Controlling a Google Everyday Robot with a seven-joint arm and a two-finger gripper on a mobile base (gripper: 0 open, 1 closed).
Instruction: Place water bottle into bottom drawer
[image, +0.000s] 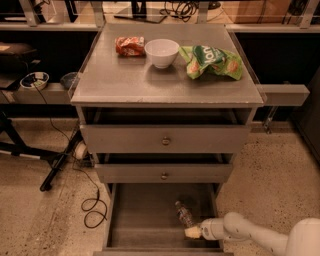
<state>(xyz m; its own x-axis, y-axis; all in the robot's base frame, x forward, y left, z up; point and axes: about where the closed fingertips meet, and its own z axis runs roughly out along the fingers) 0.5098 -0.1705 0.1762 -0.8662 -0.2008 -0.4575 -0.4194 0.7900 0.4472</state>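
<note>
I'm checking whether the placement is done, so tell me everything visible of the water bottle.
The water bottle is small and clear, plastic by its look. It lies on its side on the grey floor of the open bottom drawer, right of centre, slanted from back-left to front-right. The gripper is inside the drawer at its front end; whether they touch cannot be told.
</note>
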